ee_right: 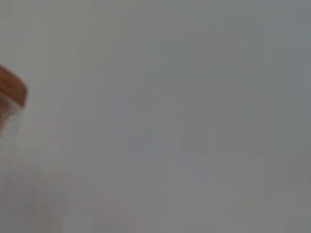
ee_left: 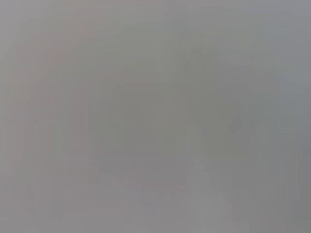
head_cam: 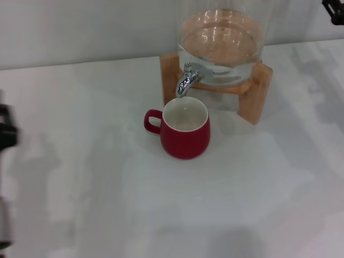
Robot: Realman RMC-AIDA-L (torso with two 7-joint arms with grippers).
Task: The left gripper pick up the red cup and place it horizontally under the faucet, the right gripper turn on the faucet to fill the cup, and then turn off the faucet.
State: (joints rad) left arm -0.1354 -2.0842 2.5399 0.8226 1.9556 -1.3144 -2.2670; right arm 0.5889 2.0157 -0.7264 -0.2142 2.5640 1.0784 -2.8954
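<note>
The red cup [head_cam: 184, 130] stands upright on the white table, its white inside facing up and its loop handle pointing left. Its mouth sits right below the spout of the chrome faucet [head_cam: 187, 80], and no stream shows from the spout. A dark part of the left gripper [head_cam: 6, 133] shows at the far left edge of the head view, well away from the cup. Only a black tip of the right gripper [head_cam: 334, 11] shows in the top right corner, beyond the dispenser. Neither gripper touches anything. The left wrist view shows only plain grey.
The clear glass dispenser [head_cam: 223, 37] holds water and rests on a wooden stand [head_cam: 253, 102] behind the cup. A brown wooden edge [ee_right: 12, 92] shows in the right wrist view. The white table [head_cam: 107, 204] spreads in front and to the left.
</note>
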